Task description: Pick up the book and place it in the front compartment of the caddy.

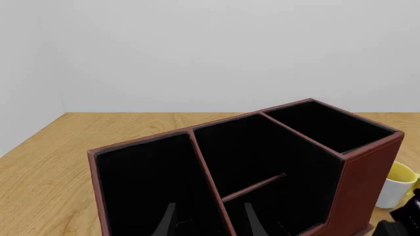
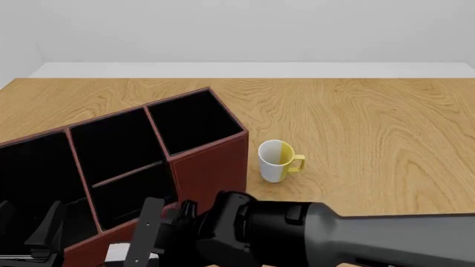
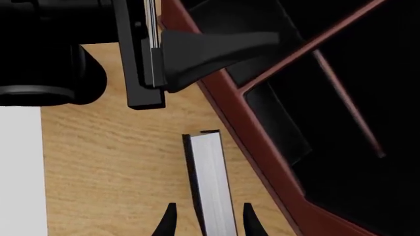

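The book (image 3: 211,182) stands on its edge on the table, white page edges up, just outside the front wall of the dark red-brown caddy (image 2: 211,167). My right gripper (image 3: 210,219) is open, one finger on each side of the book with small gaps. In the front view only a white bit of the book (image 2: 119,253) shows beside the right gripper (image 2: 137,245). My left gripper (image 1: 210,221) is open and empty above the caddy (image 1: 367,172), near the middle partition. The front compartment (image 2: 137,194) lies on the near side of the thin cross divider (image 2: 126,172).
A white-and-yellow mug (image 2: 276,161) stands on the table just right of the caddy; it also shows in the left wrist view (image 1: 397,187). The right arm (image 2: 334,236) lies across the front of the table. The left gripper (image 2: 26,222) hangs over the caddy's left end.
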